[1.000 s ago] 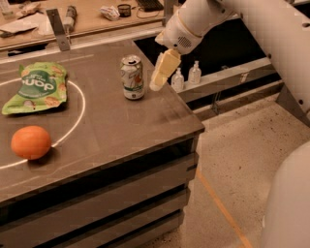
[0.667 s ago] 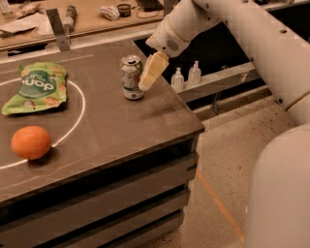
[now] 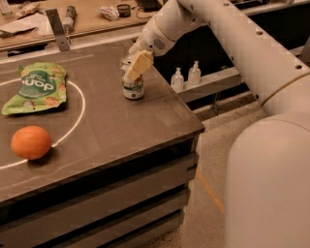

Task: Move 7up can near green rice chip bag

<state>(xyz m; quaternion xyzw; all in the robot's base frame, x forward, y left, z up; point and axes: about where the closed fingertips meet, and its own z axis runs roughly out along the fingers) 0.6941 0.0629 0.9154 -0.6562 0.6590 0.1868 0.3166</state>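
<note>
The 7up can (image 3: 132, 87) stands upright on the dark table (image 3: 121, 131), near its right rear part. My gripper (image 3: 136, 66) has come in from the upper right. It sits at the can's top and covers the can's upper half. The green rice chip bag (image 3: 38, 87) lies flat at the table's left rear, well to the left of the can, across a white painted circle line (image 3: 80, 109).
A round orange fruit (image 3: 31, 142) lies at the front left. Two small clear pump bottles (image 3: 186, 76) stand on a lower ledge to the right of the table. A cluttered bench (image 3: 92, 14) runs behind. The table's right edge drops to the floor.
My gripper has moved left, from beside the can's right side to over its top. The can, bag and orange have not moved.
</note>
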